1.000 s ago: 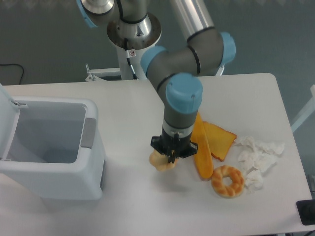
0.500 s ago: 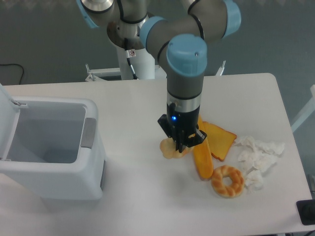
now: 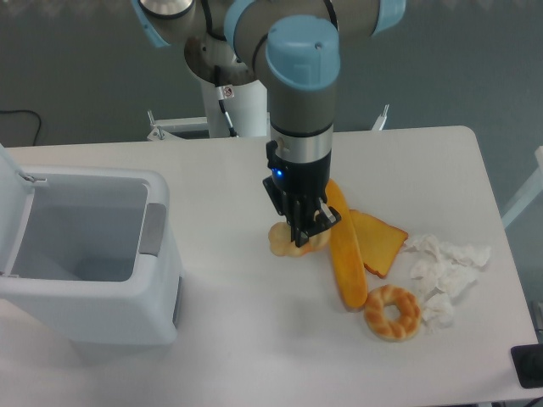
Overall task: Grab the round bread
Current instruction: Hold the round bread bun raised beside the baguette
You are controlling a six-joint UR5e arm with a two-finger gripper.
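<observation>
The hand point(image 3: 303, 235) hangs below the grey-and-blue arm point(image 3: 300, 102), its dark fingers pinching the round bread point(image 3: 287, 240), a small pale-beige bun that shows at the left of the fingertips, near the middle of the white tabletop point(image 3: 221, 331); whether the bun touches the surface cannot be told from this view. Just to the right of it lies a long orange loaf point(image 3: 346, 254), running from behind the hand down toward the front edge. A flat orange slice point(image 3: 380, 241) sits against the loaf's right side. Near the loaf's lower end rests a golden-brown ring-shaped bread point(image 3: 393, 312), with crumpled white paper point(image 3: 443, 270) beside it on the right. At the left of the tabletop stands an open white bin point(image 3: 93, 280).
</observation>
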